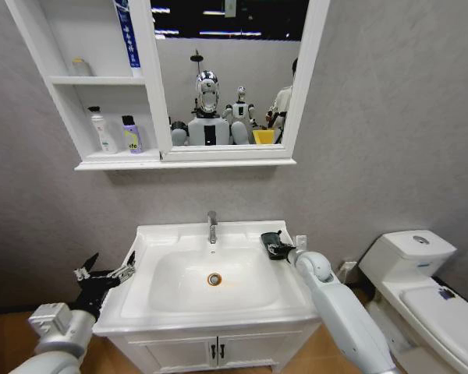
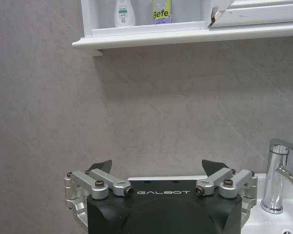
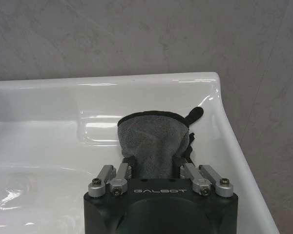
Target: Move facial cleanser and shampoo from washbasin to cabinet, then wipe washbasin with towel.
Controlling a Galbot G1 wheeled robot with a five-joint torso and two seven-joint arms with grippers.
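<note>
Bottles already stand on the cabinet shelf, the left gripper hangs released beside the washbasin, and the right gripper grasps the towel at the back corner, so wiping seems left.

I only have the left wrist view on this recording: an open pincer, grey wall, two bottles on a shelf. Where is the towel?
Observer: The towel is in the right pincer, which is shut on it over the washbasin's back right corner.
Operator: And where is my left pincer relative to the basin?
Observer: The left pincer hovers open just off the basin's left edge.
Operator: Any bottles left on the basin?
Observer: No; I see bottles on the cabinet shelves.
</note>
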